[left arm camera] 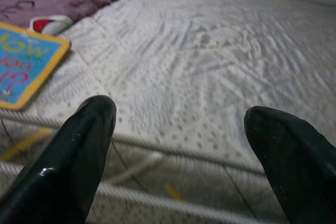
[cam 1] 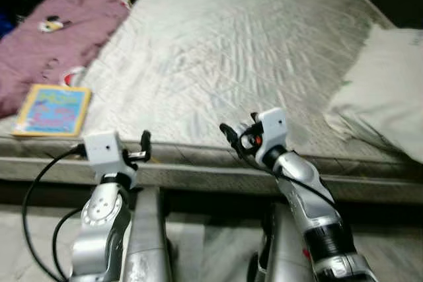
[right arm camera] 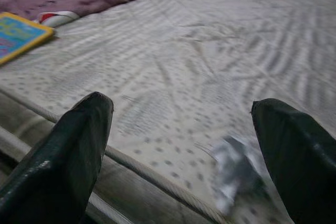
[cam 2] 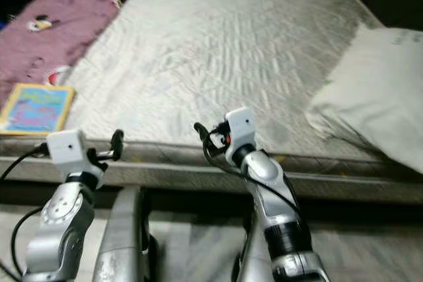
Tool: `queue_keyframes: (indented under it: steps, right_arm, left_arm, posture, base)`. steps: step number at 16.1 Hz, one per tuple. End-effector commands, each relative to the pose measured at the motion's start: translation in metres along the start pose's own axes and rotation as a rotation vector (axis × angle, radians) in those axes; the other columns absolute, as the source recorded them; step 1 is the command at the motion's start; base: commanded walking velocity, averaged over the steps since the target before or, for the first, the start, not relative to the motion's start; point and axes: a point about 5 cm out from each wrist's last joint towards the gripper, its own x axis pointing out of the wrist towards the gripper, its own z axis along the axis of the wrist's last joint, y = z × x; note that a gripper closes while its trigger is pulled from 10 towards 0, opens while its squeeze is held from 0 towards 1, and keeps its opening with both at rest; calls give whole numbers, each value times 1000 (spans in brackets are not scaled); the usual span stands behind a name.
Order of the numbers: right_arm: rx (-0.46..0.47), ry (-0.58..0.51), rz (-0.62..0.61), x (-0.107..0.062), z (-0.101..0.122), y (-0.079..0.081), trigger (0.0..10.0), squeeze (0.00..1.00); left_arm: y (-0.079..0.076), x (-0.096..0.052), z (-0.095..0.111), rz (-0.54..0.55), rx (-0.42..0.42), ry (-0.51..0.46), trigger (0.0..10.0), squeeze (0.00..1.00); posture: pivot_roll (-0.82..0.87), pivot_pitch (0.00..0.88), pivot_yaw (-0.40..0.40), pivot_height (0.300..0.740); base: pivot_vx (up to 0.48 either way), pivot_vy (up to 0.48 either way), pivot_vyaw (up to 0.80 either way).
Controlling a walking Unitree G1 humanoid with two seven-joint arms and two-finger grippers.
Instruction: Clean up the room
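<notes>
Both grippers, left (left arm camera: 178,145) and right (right arm camera: 181,145), are hovering released at the mattress (cam 1: 225,51) near edge; a book (cam 1: 51,110) is lying at its left edge beside the purple blanket (cam 1: 59,24), a pillow (cam 1: 390,90) overhanging right.

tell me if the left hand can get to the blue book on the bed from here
Probably yes: the left hand hangs open at the mattress edge, and the blue book lies near that edge off to its left, with nothing between them.

Both arms raised forward, left gripper (left arm camera: 178,145) and right gripper (right arm camera: 184,145) fingers spread.
</notes>
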Motion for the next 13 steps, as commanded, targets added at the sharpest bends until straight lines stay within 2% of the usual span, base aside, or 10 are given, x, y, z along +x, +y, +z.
queue_keyframes:
  steps: [1,3,5,9,13]
  right_arm:
    - [-9,-16,-9,3,4,-2,10000,0]
    - [-5,-38,-29,11,7,-1,10000,0]
    - [-30,-46,-5,18,6,12,10000,0]
    - [0,-49,-4,30,3,27,10000,0]
    - [29,-95,-77,45,14,22,10000,0]
  left_arm:
    - [2,-1,8,10,5,-24,10000,0]
    - [3,-12,4,21,0,-8,10000,0]
    - [-2,-18,4,13,22,-2,10000,0]
    - [0,-36,1,22,17,42,10000,0]
    - [-2,-43,6,20,24,52,10000,0]
  posture:
    - [15,66,-28,514]
    - [41,84,-44,514]
    - [63,104,-52,514]
    - [93,149,-42,514]
    - [119,172,-27,514]
  base:
    - [0,0,0]
    - [0,0,0]
    - [0,0,0]
    - [0,0,0]
    - [0,0,0]
